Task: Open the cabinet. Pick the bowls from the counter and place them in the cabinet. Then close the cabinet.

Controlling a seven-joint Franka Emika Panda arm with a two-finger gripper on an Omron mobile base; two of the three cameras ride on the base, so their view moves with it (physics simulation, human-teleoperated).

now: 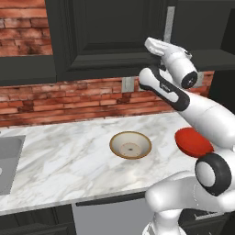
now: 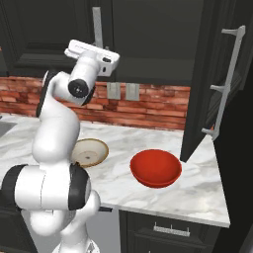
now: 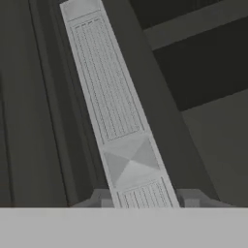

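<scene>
My gripper [image 3: 145, 199] is up at the dark cabinet [image 1: 110, 36], its two fingertips [image 3: 101, 198] pressed against either side of the long silver bar handle [image 3: 121, 131] of the left door. That handle [image 2: 97, 22] runs up above my hand [image 2: 96, 49]. The right cabinet door [image 2: 207, 74] stands swung open, its own handle [image 2: 228, 81] facing out. Two bowls rest on the white marble counter [image 1: 59, 160]: the tan-rimmed bowl [image 1: 131, 145] in the middle and the red bowl [image 2: 155, 168] to its right, partly behind my arm in the left base view.
The open door hangs over the counter's right end, close to the red bowl. A grey sink [image 1: 7, 160] lies at the far left. Outlets [image 2: 123, 91] sit in the brick wall. Dark lower drawers [image 2: 170, 230] are under the counter.
</scene>
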